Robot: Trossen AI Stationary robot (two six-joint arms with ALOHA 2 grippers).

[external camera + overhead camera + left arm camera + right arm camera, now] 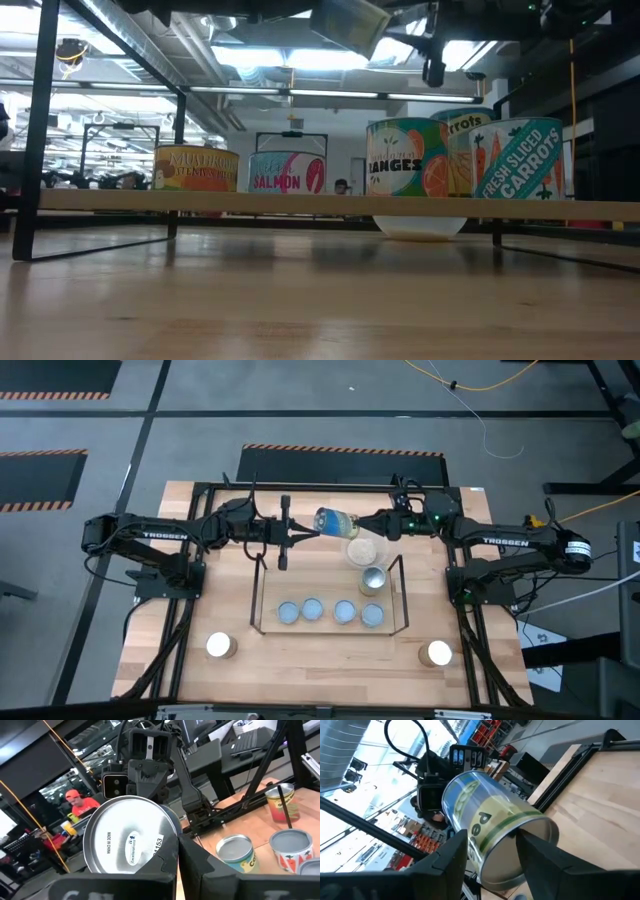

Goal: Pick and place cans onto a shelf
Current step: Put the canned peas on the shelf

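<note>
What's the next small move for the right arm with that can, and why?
Probably close on the can's rim and take it over from the left gripper, to carry it toward a bare part of the shelf and stand it upright. The left gripper holds it on its side in the air, behind the shelf. Five cans already stand there: four along the front, one behind them. The right gripper, part open and not yet gripping, is around the can's rim.

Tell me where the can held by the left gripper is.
High view: the can lies tilted in the left gripper, above the shelf back edge, beside the clear dish.
</note>
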